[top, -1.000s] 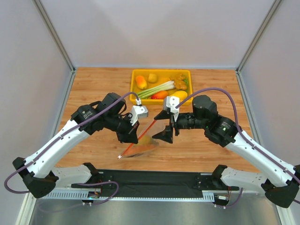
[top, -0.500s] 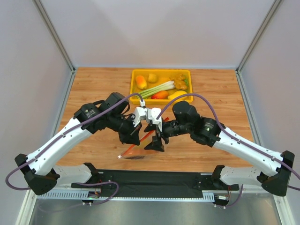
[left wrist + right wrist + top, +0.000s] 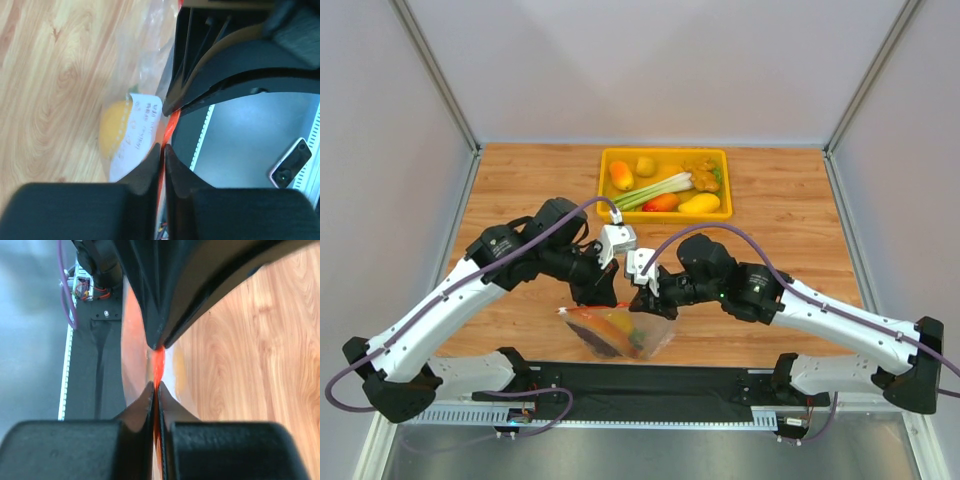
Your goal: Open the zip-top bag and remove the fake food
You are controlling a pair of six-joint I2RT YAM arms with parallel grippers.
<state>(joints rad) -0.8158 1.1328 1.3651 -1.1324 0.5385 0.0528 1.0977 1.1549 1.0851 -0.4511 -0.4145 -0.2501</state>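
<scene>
Right now both arms meet over the front part of the wooden surface point(image 3: 520, 180), tips nearly touching. The left end effector point(image 3: 607, 298) is clamped on the zip-top bag point(image 3: 625, 338) at its red-orange zip strip point(image 3: 170, 127). In the left wrist view its fingers point(image 3: 142, 177) are pressed together with the strip caught between them. The right end effector point(image 3: 642, 303) is likewise closed on the same strip just beside it, tip to tip with the other, as its own wrist view shows. The bag spreads below the two toward the near edge; whether it rests on the wood I cannot tell. The fake food point(image 3: 615, 328) is inside it: a yellow fruit point(image 3: 117, 127) beside a white label point(image 3: 142, 132), a dark maroon piece point(image 3: 603, 343) and some green. A yellow tray point(image 3: 726, 185) of other toy produce stands well apart at the back.
</scene>
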